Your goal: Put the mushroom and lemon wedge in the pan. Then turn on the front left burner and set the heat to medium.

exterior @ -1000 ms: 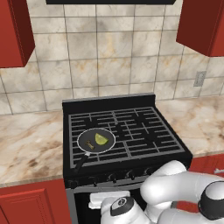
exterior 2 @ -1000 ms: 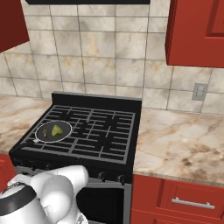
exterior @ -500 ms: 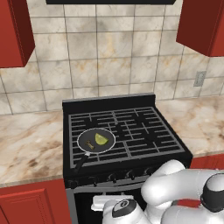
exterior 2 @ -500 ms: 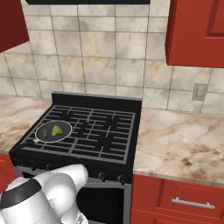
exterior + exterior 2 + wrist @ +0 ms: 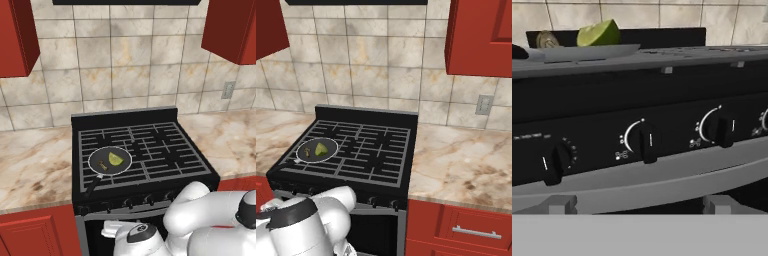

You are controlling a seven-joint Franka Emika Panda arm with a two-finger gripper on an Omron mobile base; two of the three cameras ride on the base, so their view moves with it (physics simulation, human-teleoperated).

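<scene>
**While the hand faces the knobs, pan sits loaded on the front left burner**

Where the stove stands between two marbled counters, the pan rests on the front left part of the grate, its short handle pointing toward the stove's front edge and slightly left. Inside it lie the lemon wedge, toward the right of the pan, and the mushroom, a small tan bit just left of the wedge. From the right base view the same pan sits at the near left corner of the grate, with the wedge in it and the mushroom a tiny speck beside it.

The hand camera looks straight at the stove's front panel from low down. Three knobs show fully there: a left knob, a middle knob and a right knob, with the edge of another at the far right. Each is dark with a pale pointer line and pale markings beside it. Above the panel, the pan's pale rim is seen side-on at upper left, with the wedge rising over it and the mushroom to its left.

The white arm is folded low in front of the oven in both base views. The gripper's fingertips cannot be made out, so I cannot tell whether it is open or closed.
</scene>
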